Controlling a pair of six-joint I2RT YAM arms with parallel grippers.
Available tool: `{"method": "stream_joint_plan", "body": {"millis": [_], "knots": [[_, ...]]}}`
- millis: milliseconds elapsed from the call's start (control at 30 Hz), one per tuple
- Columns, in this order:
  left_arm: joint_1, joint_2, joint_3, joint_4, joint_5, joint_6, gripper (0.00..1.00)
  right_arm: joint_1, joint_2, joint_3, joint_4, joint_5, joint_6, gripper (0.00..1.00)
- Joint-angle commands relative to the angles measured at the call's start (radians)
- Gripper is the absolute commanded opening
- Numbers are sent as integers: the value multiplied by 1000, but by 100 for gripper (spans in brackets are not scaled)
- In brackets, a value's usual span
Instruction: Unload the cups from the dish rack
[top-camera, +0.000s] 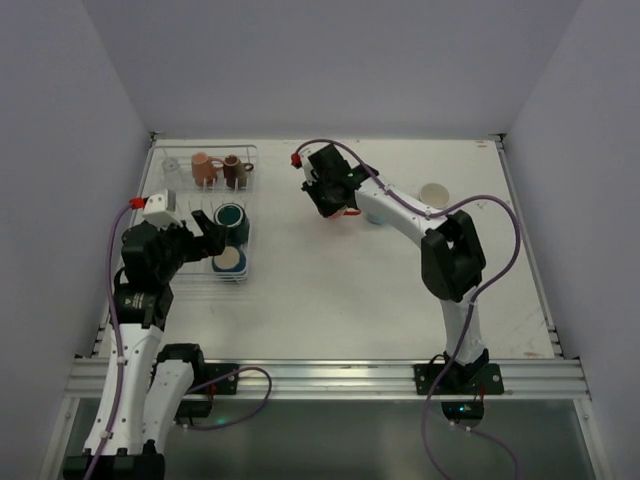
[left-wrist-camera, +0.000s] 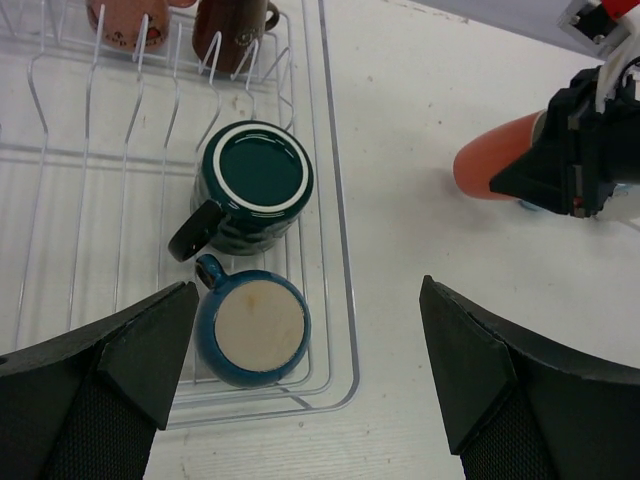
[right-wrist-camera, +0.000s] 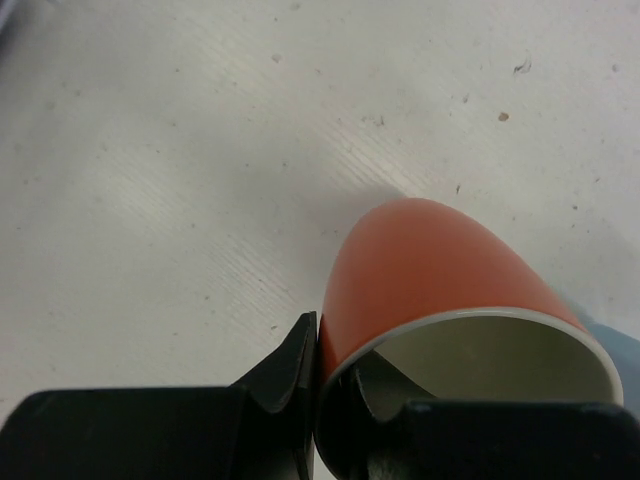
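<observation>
The right gripper (right-wrist-camera: 320, 365) has closed on the orange cup (right-wrist-camera: 430, 270), pinching only its rim wall, one finger inside the mouth and one outside. The cup lies tilted on its side beyond the fingertips, over the table (right-wrist-camera: 150, 150). I cannot tell whether it touches the surface. So thin a hold on a glazed wall looks risky: the cup could pivot between the pads or slip out. Let go while on its side, it might roll. A light blue cup (right-wrist-camera: 612, 340) sits just to the right of the fingers, close enough to be knocked during set-down, while a white cup (top-camera: 435, 193) stands well apart, further right. The left gripper (left-wrist-camera: 305, 295) hangs wide open and holds nothing. The navy mug (left-wrist-camera: 252, 325) is just inside its left finger, base up, in the near corner of the rack (left-wrist-camera: 340, 250). The green mug (left-wrist-camera: 255, 180) lies just beyond the navy mug, the two handles almost meeting. Closing there, a finger could catch the rack's wall or a wire and drag or lift the light rack, or nudge the green mug's handle. The tines (left-wrist-camera: 215, 60) stand further ahead of the fingertips, with the pink mug (left-wrist-camera: 125, 20) and brown mug (left-wrist-camera: 230, 25) behind them, so reaching those means clearing the wires first.
</observation>
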Motion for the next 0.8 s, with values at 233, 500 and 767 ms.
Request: {"method": "stream_joint_plan", "body": {"millis": [233,500,767], "knots": [[-18,34,-6,42,-5,43,100,-50,88,136,-39,7,-83,0],[-18,119,3,47,-9,41,100,-51,116,115,-43,10,-89,1],[-18,218,37,38,-23,17,100,-53,119,138,-63,-1,-97,21]]}}
